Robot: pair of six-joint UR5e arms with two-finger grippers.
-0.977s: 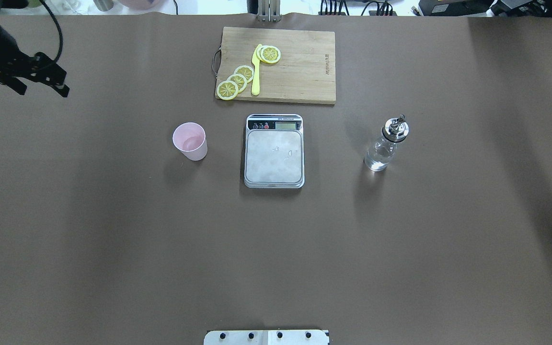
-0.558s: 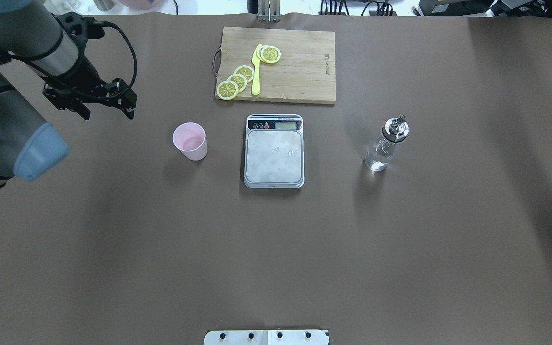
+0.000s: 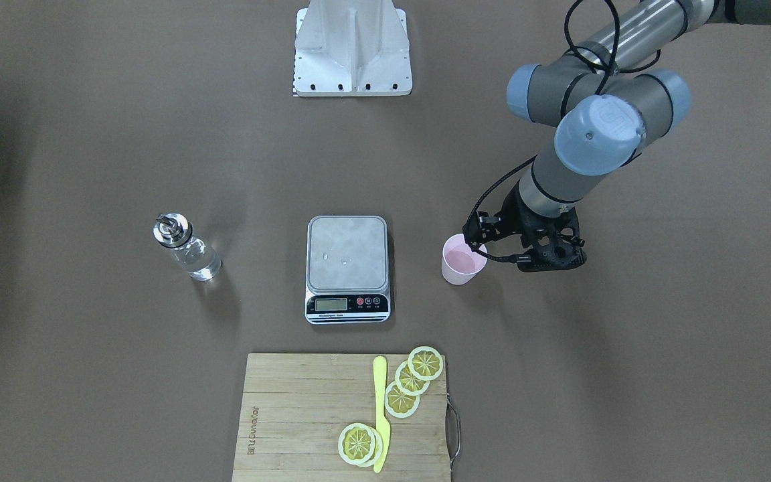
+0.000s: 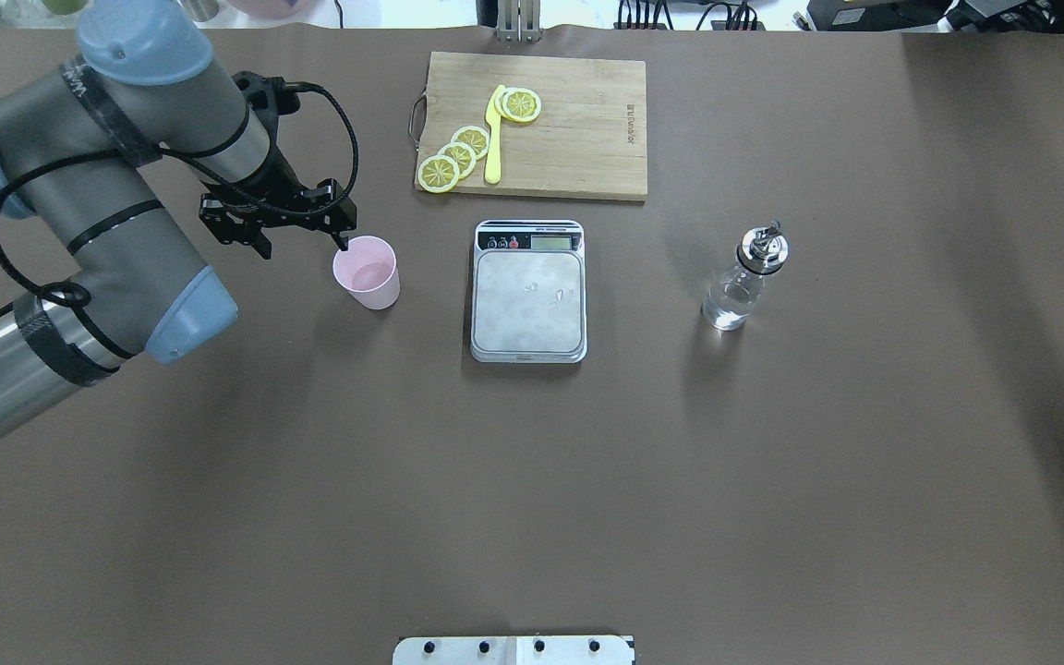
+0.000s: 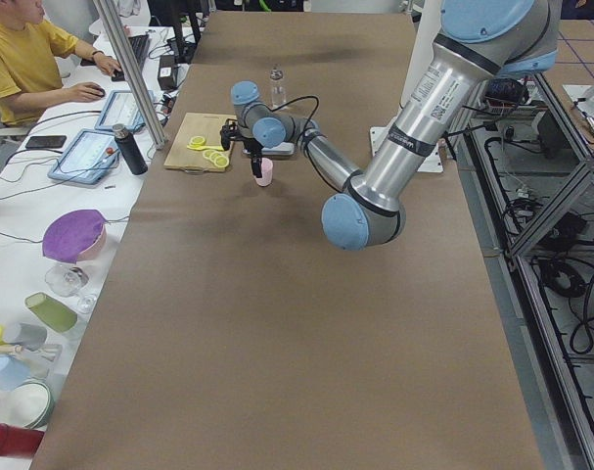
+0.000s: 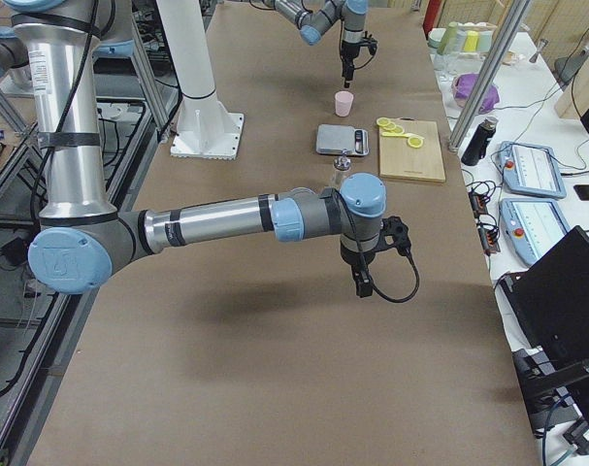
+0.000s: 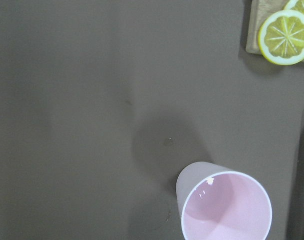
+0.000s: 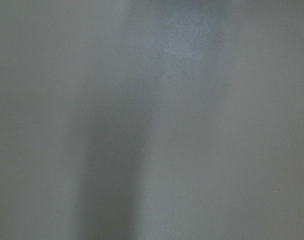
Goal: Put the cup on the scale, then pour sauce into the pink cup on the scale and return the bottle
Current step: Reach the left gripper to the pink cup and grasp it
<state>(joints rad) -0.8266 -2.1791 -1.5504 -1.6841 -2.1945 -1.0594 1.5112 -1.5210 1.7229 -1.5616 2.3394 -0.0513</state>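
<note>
The pink cup stands upright on the brown table, left of the scale, whose plate is bare. My left gripper is open and empty just left of the cup, one fingertip at the cup's rim. The cup fills the lower right of the left wrist view. The clear bottle with a silver pourer stands right of the scale and holds clear liquid. My right gripper shows only in the exterior right view, over bare table; it is open.
A wooden cutting board with lemon slices and a yellow knife lies beyond the scale. In the front-facing view the cup sits beside the scale. The robot's base plate is at the near edge.
My left arm has swept in from the far left edge toward the cup, and its open gripper now sits beside the cup's rim. Cup, scale and bottle have not moved.
</note>
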